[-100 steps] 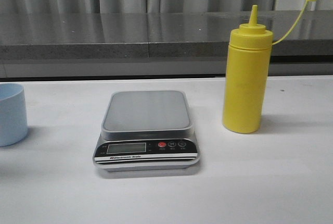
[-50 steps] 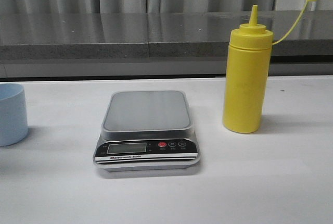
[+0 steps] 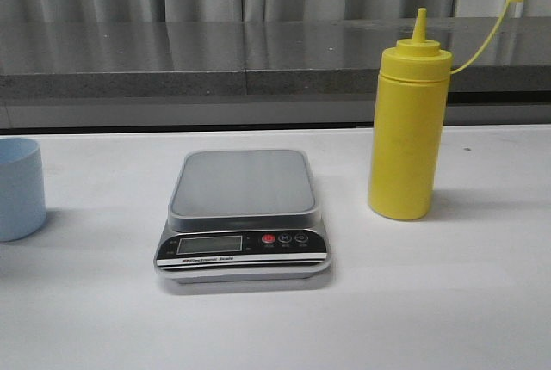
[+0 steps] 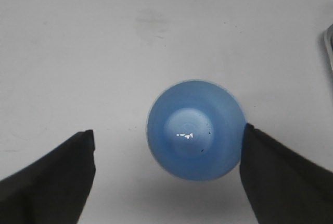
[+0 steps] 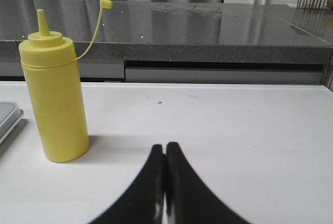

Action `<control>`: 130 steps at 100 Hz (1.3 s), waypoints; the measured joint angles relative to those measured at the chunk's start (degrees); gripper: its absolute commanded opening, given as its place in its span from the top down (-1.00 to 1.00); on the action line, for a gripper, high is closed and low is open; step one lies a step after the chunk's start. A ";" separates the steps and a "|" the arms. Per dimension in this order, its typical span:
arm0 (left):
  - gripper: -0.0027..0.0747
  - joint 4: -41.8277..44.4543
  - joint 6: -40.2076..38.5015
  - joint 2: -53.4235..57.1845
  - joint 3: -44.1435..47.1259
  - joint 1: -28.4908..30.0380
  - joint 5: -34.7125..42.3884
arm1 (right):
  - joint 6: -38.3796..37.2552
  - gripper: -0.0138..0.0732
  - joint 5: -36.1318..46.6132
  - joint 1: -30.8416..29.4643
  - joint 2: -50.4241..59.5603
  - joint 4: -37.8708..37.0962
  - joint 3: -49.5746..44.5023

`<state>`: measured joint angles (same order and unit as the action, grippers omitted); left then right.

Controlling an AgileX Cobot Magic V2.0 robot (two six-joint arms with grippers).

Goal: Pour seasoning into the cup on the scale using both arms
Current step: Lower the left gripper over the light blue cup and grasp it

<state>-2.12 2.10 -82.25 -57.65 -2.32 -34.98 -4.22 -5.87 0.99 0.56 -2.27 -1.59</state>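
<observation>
Cup (image 3: 19, 188) stands upright at the far left of the table (image 3: 448, 301), well apart from the scale (image 3: 244, 215); not on the weighing plate, which is bare. Compared with a second ago, nothing in the front view has moved: cup, scale and seasoning bottle (image 3: 408, 125) hold the same spots.

Left wrist view looks straight down into the cup (image 4: 195, 129). Left gripper (image 4: 167, 140) is spread wide, one finger touching or just beside the rim, the other well off it. Grasp not yet closed.

Bottle stands upright right of the scale, nozzle uncapped, cap dangling on its tether. Right gripper (image 5: 165, 153) is pressed together, empty, well above the table near the bottle (image 5: 54, 99).

Judgement: task barely started; cup must reach the plate before any pouring.
</observation>
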 measured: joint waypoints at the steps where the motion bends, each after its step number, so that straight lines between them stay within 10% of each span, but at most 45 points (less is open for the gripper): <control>1: -0.48 0.11 0.00 -0.16 0.00 0.00 0.10 | 0.00 0.84 0.00 0.00 0.00 0.00 0.00; 76: -0.42 0.11 0.00 -13.39 -0.13 0.00 4.81 | 0.00 0.84 0.00 0.00 0.00 0.00 0.00; 116: 0.97 0.11 0.00 -14.35 -0.13 0.00 5.19 | 0.00 0.84 0.00 0.00 0.00 0.00 0.00; 130: 0.98 0.00 0.00 -14.35 -0.13 0.00 5.89 | 0.00 0.84 0.00 0.00 0.00 0.00 0.00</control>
<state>-2.12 2.10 -96.60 -57.78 -2.32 -29.09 -4.22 -5.87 0.99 0.56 -2.27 -1.59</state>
